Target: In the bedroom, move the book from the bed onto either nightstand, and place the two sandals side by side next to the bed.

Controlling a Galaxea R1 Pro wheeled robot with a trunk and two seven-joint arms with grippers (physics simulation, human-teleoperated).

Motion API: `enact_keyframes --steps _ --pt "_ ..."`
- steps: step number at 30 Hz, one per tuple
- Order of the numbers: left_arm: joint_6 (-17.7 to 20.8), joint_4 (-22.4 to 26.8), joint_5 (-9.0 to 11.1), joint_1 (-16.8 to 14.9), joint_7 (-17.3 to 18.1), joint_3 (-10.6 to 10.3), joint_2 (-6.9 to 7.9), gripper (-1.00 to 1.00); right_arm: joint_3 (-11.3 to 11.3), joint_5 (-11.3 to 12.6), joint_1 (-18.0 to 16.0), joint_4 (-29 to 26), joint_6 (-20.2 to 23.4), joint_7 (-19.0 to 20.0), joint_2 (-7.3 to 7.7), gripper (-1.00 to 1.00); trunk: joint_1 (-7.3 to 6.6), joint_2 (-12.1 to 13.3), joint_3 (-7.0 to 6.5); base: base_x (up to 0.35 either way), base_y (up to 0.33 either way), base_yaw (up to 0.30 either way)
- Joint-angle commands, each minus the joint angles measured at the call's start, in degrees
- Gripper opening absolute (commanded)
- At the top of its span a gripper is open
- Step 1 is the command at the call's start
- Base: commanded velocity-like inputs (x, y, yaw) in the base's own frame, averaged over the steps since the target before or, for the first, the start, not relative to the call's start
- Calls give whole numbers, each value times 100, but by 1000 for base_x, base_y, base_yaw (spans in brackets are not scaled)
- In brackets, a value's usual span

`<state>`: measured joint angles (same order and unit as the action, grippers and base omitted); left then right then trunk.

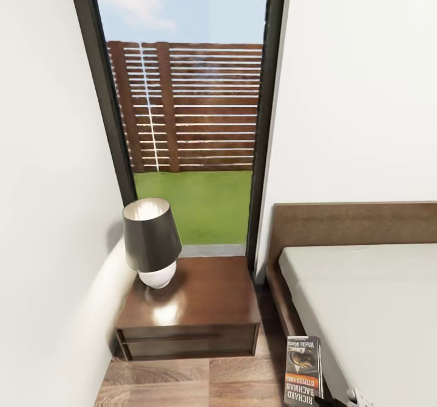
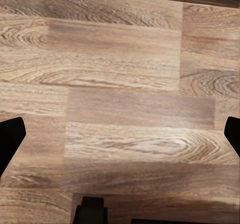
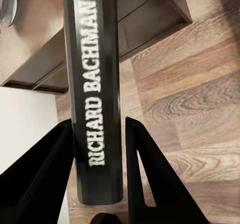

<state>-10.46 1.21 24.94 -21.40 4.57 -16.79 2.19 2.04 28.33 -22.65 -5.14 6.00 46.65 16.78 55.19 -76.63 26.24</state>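
1. Black fingers [image 3: 145,184] of the right hand [image 3: 97,174] pinch the book [image 3: 95,88] across its spine, low in the right wrist frame.
2. Thin and light, the paperback looks likely to flex or slip; a hold across the spine near mid-length seems safest.
3. At the head frame's lower edge, the book [image 1: 303,370] hangs between nightstand [image 1: 200,310] and bed [image 1: 364,310].
4. Over bare floor [image 2: 120,83], the left hand [image 2: 120,134] stands released.
5. A lamp [image 1: 152,243] takes the nightstand's left part.

Lamp [image 1: 152,243] on nightstand [image 1: 200,310], left of bed [image 1: 364,297].
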Motion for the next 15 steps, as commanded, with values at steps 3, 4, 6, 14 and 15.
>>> enact_keyframes --steps 3,4,6,14,15 --pt "-18 -7 60 -4 26 -43 1 100 24 30 -3 -2 60 19 1 -100 3 -3 6 311 0 0" --pt "-18 -7 60 -4 26 -43 1 100 24 29 -3 -1 60 19 1 -100 3 -3 6 320 0 0" --pt "-18 -7 59 -4 26 -43 1 100 24 29 -3 -2 61 19 1 -100 3 -3 6 323 0 0" --pt "-18 -4 59 -4 26 -43 1 100 24 30 -3 -4 60 19 1 -100 3 -3 6 307 0 0" --pt "-18 -5 59 -4 26 -43 1 100 24 31 -3 -4 60 19 1 -100 3 -3 6 235 0 0"
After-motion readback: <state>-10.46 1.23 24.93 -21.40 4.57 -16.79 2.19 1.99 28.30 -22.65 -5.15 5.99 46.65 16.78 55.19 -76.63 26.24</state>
